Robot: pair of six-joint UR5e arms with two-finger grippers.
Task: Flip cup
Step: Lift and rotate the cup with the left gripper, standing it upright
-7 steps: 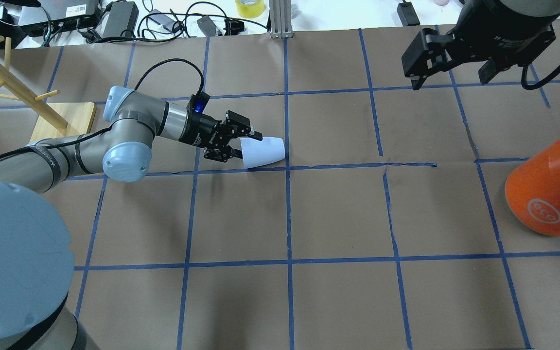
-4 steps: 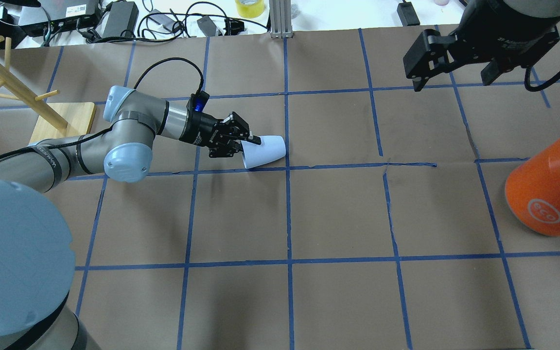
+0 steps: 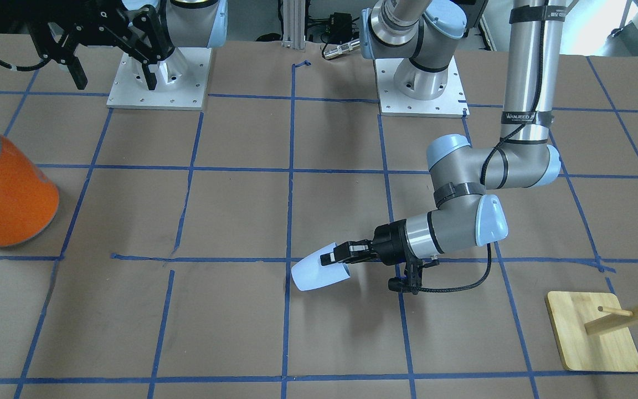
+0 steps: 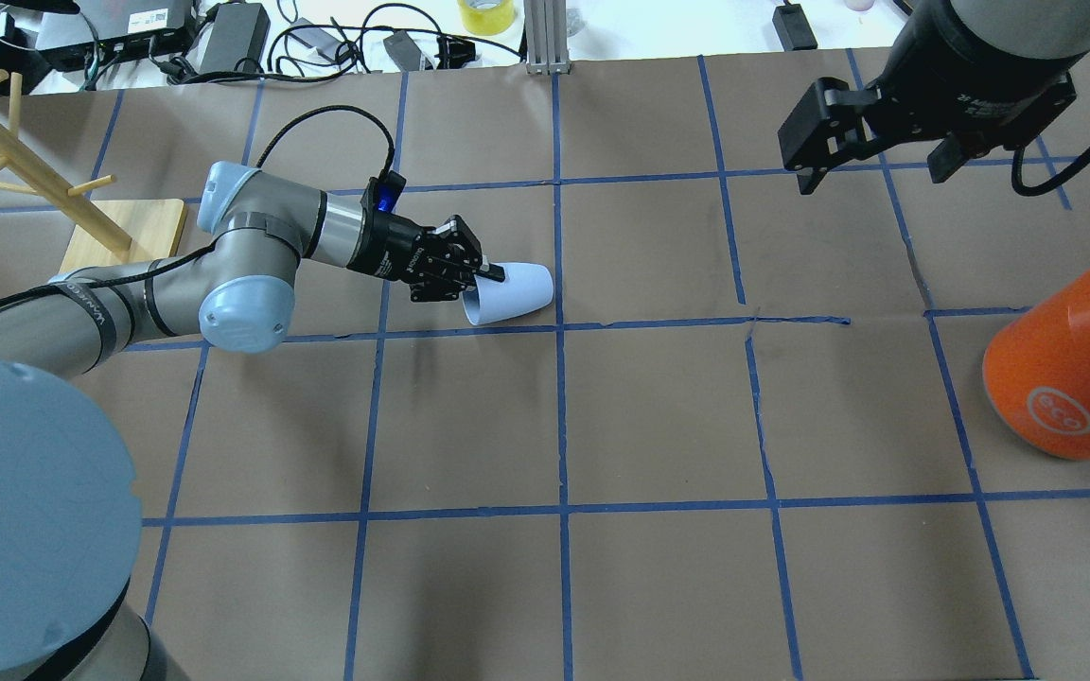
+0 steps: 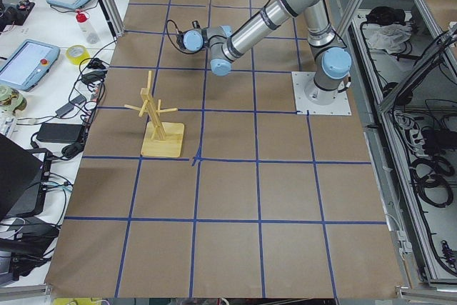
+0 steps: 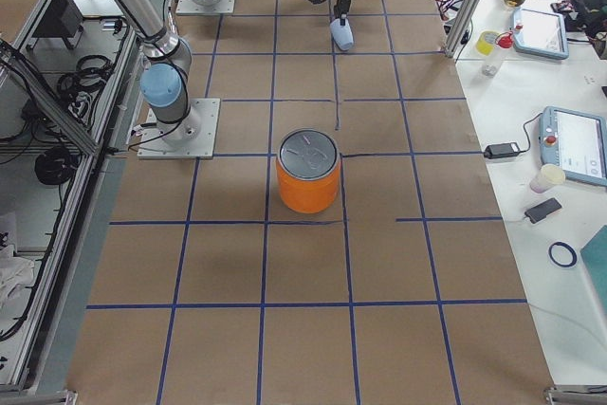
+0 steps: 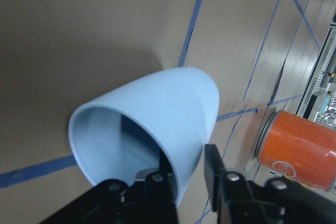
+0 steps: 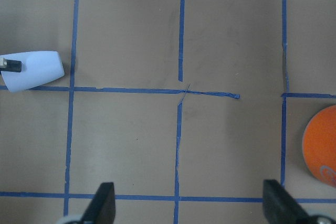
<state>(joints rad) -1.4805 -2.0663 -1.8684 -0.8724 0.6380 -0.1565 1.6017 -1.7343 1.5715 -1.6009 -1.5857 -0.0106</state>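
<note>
1. Cup (image 4: 512,291): lies tilted on its side near the middle of the counter (image 4: 659,416), just beside a crossing of blue tape lines (image 4: 659,323). Its open rim faces the left hand and its closed end points toward the can. Whether it touches the counter cannot be told.
2. Left hand (image 4: 485,279): pinches the cup's wall at the rim, one finger (image 7: 165,182) inside and the other (image 7: 212,169) outside.
3. Right hand (image 4: 871,156): hangs above the counter's far right part, fingers spread wide, gripping nothing, well apart from the cup.
4. Can (image 4: 1065,369): orange with a silver top, upright at the counter's right edge, well apart from the cup.
</note>
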